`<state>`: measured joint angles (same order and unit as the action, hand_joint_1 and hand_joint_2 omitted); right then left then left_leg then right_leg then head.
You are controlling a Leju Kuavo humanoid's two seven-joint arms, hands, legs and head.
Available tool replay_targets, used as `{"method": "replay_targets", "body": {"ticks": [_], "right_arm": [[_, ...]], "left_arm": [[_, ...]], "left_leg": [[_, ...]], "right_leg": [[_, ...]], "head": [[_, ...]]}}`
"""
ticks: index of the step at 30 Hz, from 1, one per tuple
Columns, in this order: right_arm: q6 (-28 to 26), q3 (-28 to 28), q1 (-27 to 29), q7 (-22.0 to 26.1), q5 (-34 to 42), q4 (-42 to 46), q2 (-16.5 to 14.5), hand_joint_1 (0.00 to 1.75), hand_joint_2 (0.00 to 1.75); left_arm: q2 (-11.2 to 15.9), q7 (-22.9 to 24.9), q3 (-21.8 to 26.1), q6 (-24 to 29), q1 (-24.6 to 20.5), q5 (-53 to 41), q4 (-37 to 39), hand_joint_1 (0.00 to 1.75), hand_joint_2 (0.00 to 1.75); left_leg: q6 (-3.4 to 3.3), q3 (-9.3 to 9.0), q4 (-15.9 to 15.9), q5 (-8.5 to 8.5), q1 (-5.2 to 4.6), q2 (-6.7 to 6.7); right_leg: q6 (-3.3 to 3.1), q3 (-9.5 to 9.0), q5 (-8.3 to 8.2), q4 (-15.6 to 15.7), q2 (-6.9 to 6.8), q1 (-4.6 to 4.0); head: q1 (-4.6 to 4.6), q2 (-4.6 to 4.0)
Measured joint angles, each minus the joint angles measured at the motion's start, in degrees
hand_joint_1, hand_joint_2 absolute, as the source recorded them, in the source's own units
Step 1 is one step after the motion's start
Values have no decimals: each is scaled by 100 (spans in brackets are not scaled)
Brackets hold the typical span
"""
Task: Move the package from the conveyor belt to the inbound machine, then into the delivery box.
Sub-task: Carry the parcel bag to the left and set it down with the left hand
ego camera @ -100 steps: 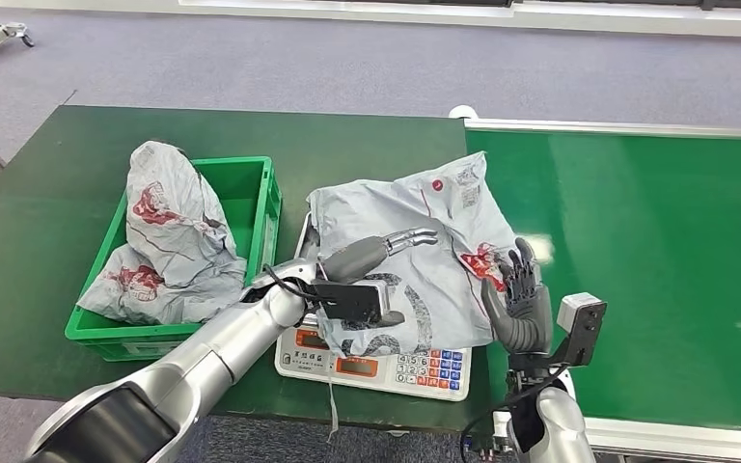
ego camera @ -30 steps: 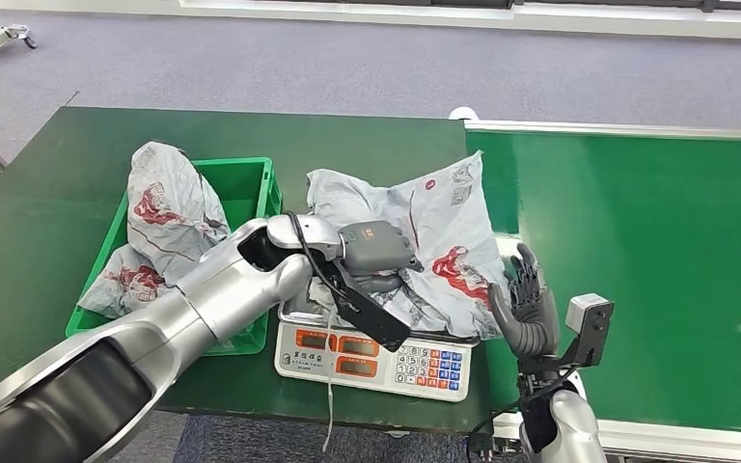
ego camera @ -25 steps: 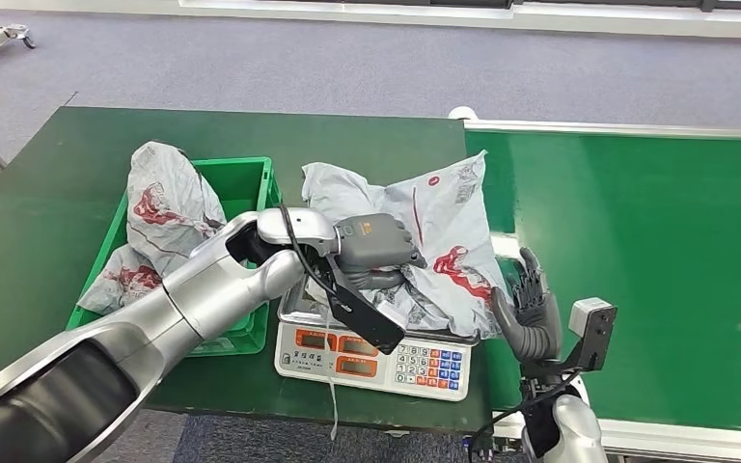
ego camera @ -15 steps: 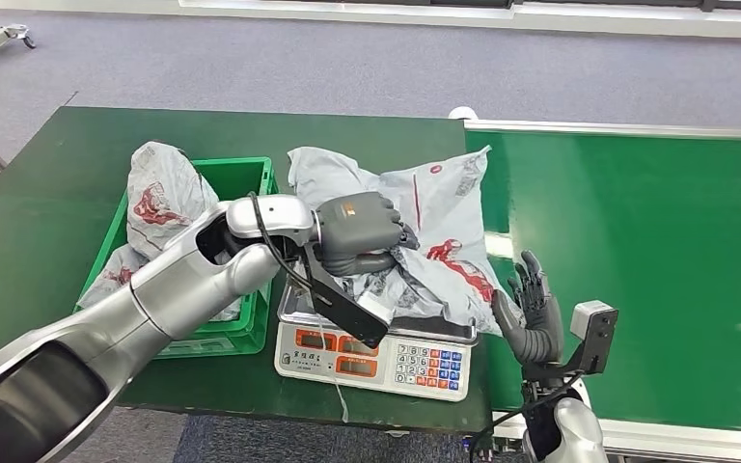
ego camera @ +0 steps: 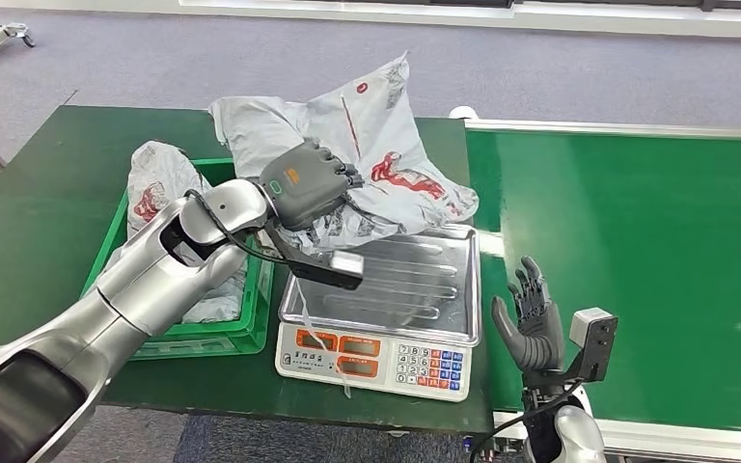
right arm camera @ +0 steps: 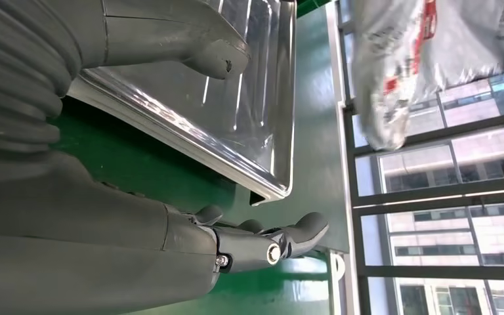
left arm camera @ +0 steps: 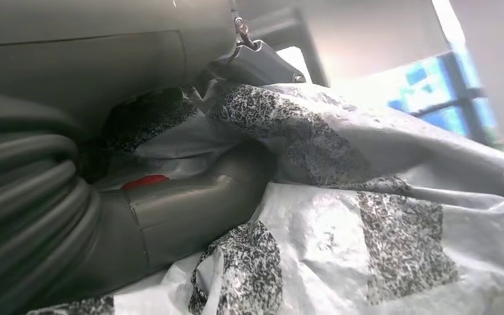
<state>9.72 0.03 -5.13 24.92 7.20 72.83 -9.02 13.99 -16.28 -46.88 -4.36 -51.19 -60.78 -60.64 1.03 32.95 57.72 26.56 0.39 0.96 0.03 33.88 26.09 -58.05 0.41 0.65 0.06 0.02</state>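
the left hand [ego camera: 307, 185] grasps the package [ego camera: 367, 145] clear above the scale [ego camera: 386, 309], seemingly bound for the green box [ego camera: 251, 318], while the right hand [ego camera: 529, 318] waits released.

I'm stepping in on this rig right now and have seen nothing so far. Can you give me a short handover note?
Left hand: grips the grey package, lifted clear of the scale tray.
Right hand: holds nothing, fingers apart, raised beside the scale, at the conveyor belt edge.
Green box: already holds another grey package.
Done: package taken off the belt and, it seems, weighed.
Left: carry it over the green box and release it inside.
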Motion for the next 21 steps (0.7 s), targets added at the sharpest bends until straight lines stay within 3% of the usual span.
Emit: {"method": "replay_targets", "body": {"ticks": [3,8,19,20,21], "right_arm": [[-8,-48,22,-28,-26,63,-26,0,175],[-18,-162,167,-61,-52,236,-43,0,175],[-129,-415,680,-44,-60,721,-122,0,175],[-135,-437,700,-48,-62,744,-135,0,175],[-140,-456,716,-51,-63,765,-148,0,175]], "left_arm": [[78,209,415,380,158,-397,219,175,175],[356,114,1258,907,488,-647,832,175,175],[519,503,2539,1266,921,-1470,2047,175,175],[540,555,2645,1267,944,-1538,2095,156,175],[563,597,2749,1263,972,-1594,2133,113,175]], "left_leg": [[0,-1,0,0,0,-6],[3,-3,-3,0,8,-28],[7,9,-3,5,7,-36],[7,9,-3,5,7,-36],[7,9,-3,5,7,-36]], "right_leg": [[0,3,0,0,6,-1],[-6,12,0,-1,31,-5],[-9,26,0,-2,39,-7],[-9,27,0,-2,39,-7],[-9,28,1,-2,39,-7]], "head": [[0,0],[-2,0],[-1,0],[-1,0],[-1,0]]}}
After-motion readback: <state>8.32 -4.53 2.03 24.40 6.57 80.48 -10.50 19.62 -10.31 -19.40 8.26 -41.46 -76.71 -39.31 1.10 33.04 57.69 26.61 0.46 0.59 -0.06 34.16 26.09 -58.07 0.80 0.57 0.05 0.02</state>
